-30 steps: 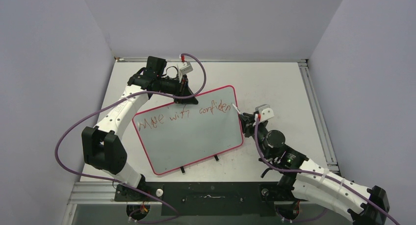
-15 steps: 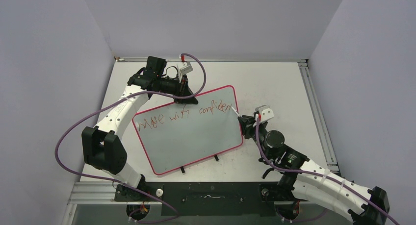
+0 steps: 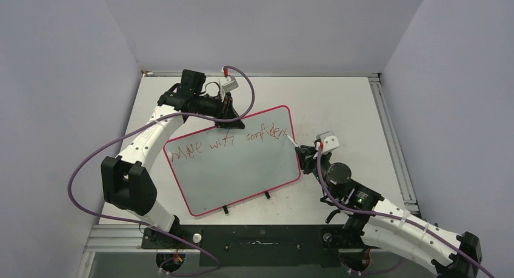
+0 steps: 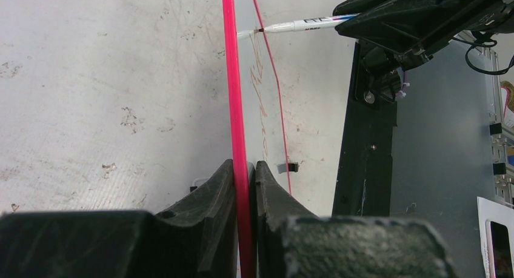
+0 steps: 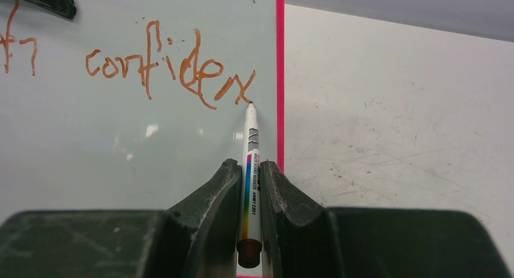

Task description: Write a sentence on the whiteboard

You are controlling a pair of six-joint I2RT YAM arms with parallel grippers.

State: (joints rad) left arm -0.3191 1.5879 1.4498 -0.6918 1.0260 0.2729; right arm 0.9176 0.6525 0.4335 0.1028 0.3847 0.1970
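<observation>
Right gripper (image 5: 250,166) slid nearer, jaws clamping the marker (image 5: 250,184); left gripper (image 4: 243,166) jaws pinch the whiteboard (image 3: 236,169); sentence (image 5: 154,66) ends illegibly.

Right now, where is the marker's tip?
In the right wrist view, the marker, held in the right gripper, touches the whiteboard just under the last letter of the sentence, close beside the pink rim on the right arm's side.

Top camera looks down over the whole bench (image 3: 339,102); both wrist cameras sit close, sharing the whiteboard (image 3: 242,169) edge and marker (image 5: 251,132)
</observation>
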